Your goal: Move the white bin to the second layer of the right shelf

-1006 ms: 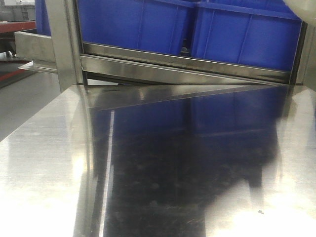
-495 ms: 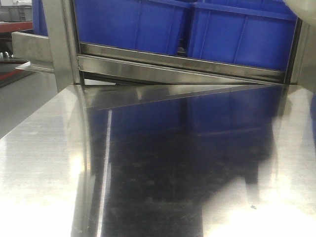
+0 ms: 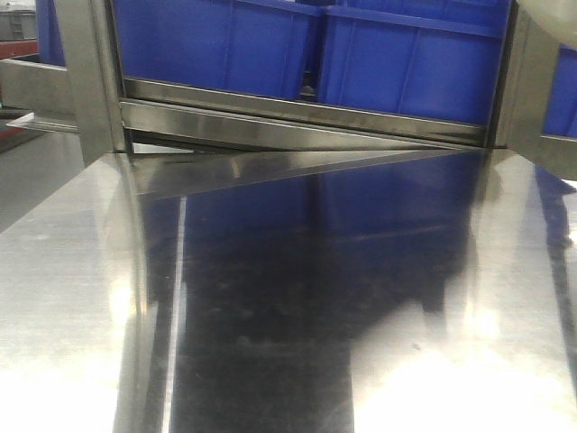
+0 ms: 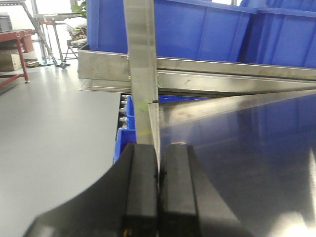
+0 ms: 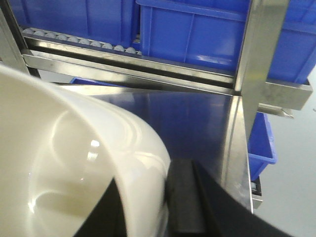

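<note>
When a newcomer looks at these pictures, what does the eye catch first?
The glossy white bin fills the left of the right wrist view, its wall pinched by the right gripper. Behind it, blue crates line the rack, above a mirror-bright steel tabletop that reflects them.
</note>
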### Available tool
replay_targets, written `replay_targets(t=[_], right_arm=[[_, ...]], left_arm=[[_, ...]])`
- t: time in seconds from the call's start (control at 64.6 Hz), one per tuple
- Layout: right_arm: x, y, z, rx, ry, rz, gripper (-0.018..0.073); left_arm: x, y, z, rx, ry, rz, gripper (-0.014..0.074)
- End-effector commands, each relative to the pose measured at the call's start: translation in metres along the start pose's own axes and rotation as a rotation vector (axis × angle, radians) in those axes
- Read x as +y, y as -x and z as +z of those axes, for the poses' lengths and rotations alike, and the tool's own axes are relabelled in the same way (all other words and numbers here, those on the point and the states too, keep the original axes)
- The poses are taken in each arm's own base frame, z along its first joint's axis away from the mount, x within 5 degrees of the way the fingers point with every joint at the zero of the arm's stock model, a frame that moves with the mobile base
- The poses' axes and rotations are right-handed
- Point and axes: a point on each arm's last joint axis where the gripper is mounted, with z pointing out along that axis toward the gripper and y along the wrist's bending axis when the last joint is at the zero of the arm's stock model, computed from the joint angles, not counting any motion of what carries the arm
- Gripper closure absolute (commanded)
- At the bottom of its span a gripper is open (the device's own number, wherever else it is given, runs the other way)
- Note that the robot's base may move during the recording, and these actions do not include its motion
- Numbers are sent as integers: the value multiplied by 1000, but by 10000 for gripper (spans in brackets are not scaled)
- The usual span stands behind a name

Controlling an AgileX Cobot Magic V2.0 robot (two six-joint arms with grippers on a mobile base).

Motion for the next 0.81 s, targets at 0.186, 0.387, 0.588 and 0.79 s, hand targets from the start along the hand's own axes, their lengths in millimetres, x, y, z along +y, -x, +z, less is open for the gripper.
replay_targets(t=[0.186, 0.387, 0.588, 0.79], right_arm=[[2, 19, -7, -139, 11, -6, 511], [2, 19, -7, -139, 11, -6, 511], [2, 19, -7, -139, 11, -6, 511], [2, 19, -7, -139, 11, -6, 511]], left_arm=[[0, -4, 0, -61, 3, -9, 512], [0, -4, 0, -61, 3, -9, 512], [0, -4, 0, -61, 3, -9, 512], [0, -4, 0, -61, 3, -9, 512]])
